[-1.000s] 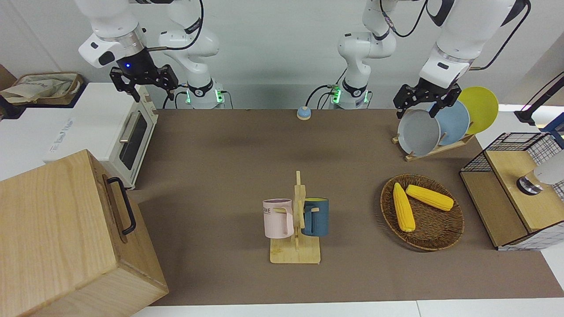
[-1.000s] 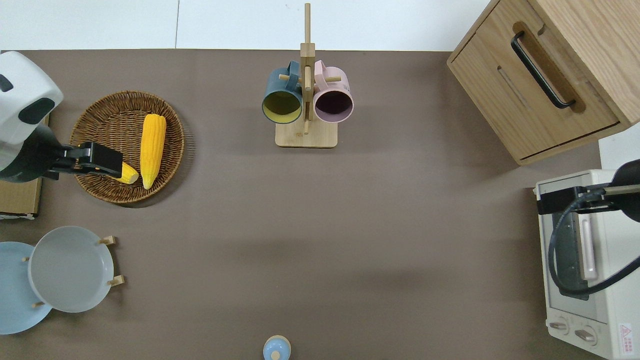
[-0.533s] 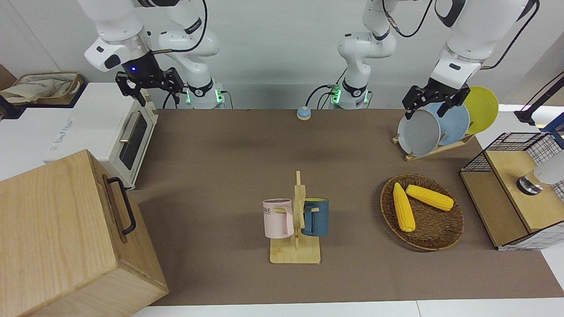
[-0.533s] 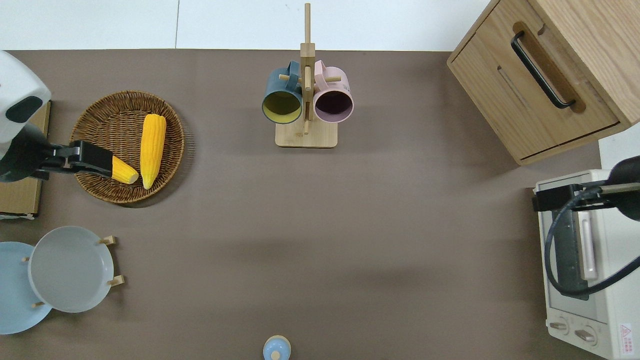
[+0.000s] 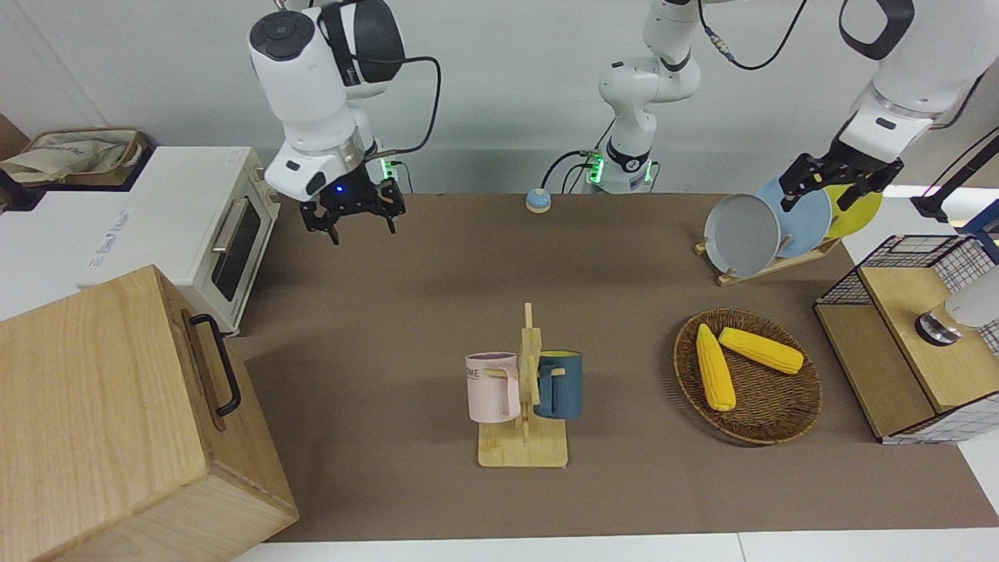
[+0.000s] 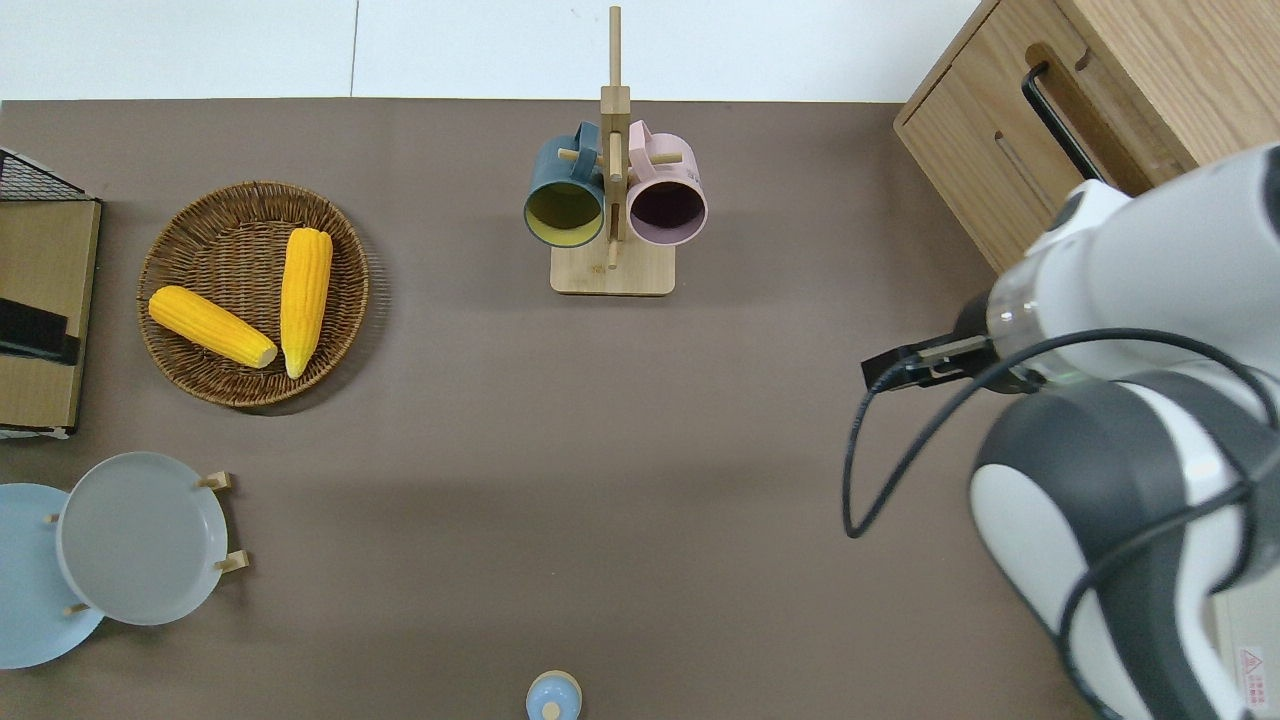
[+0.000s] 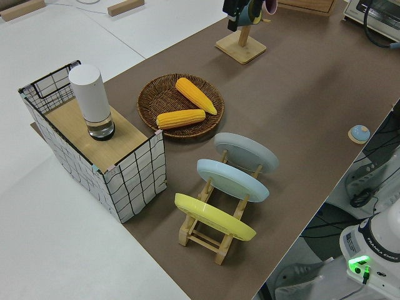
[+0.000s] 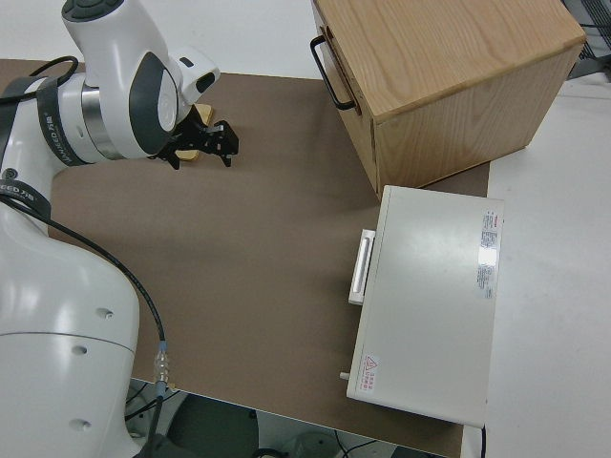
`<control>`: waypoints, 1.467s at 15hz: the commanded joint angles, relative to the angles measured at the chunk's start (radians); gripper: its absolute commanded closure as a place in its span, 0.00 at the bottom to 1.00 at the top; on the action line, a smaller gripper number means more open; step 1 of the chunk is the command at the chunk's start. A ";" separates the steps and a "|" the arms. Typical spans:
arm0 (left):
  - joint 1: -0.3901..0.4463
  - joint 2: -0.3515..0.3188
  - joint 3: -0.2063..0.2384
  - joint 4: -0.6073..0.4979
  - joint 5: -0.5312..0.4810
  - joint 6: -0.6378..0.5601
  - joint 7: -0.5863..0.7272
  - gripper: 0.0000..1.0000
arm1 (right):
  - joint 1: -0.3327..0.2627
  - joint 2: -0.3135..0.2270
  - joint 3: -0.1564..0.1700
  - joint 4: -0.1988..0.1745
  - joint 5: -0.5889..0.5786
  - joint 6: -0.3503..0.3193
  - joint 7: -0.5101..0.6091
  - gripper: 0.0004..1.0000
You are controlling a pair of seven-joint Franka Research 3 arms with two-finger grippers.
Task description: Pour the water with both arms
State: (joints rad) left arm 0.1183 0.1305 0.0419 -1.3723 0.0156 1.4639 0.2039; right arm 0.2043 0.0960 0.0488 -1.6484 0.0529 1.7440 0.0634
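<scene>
Front view: my right gripper (image 5: 353, 221) hangs in the air with fingers spread and nothing between them; my left gripper (image 5: 837, 182), also unclenched and empty, sits by the plate rack (image 5: 769, 265) holding grey, blue and yellow plates. The mug stand (image 5: 524, 437) carries a pink mug (image 5: 492, 386) and a blue mug (image 5: 560, 384); no water vessel is apparent to me. Overhead view: my right arm (image 6: 1130, 400) reaches over bare brown mat between the toaster oven (image 5: 211, 234) and the mug stand; the basket (image 6: 200, 385) holds two corn cobs. Left side view: a white cylinder (image 7: 90, 100) stands on the wire-sided crate (image 7: 125, 181). Right side view: the right gripper's fingers are apart above the mat, well clear of the wooden cabinet (image 8: 449, 76).
</scene>
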 commanded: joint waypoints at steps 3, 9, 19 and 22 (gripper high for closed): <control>0.188 0.026 -0.004 -0.011 0.007 0.091 0.247 0.00 | 0.096 0.128 -0.006 0.007 0.007 0.273 0.072 0.01; 0.325 0.049 -0.004 -0.013 0.000 0.217 0.417 0.00 | 0.118 0.281 -0.007 0.038 -0.031 0.601 0.069 0.01; 0.454 0.118 -0.005 -0.145 -0.348 0.666 0.581 0.00 | 0.126 0.416 -0.006 0.215 -0.182 0.738 0.047 0.02; 0.443 0.155 -0.022 -0.143 -0.465 0.749 0.583 0.00 | 0.141 0.436 -0.006 0.228 -0.182 0.778 0.023 0.07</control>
State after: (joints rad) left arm 0.5670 0.2732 0.0323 -1.4994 -0.3926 2.1418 0.7705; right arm 0.3292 0.4970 0.0458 -1.4594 -0.1072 2.4968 0.1082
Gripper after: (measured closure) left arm 0.000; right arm 0.035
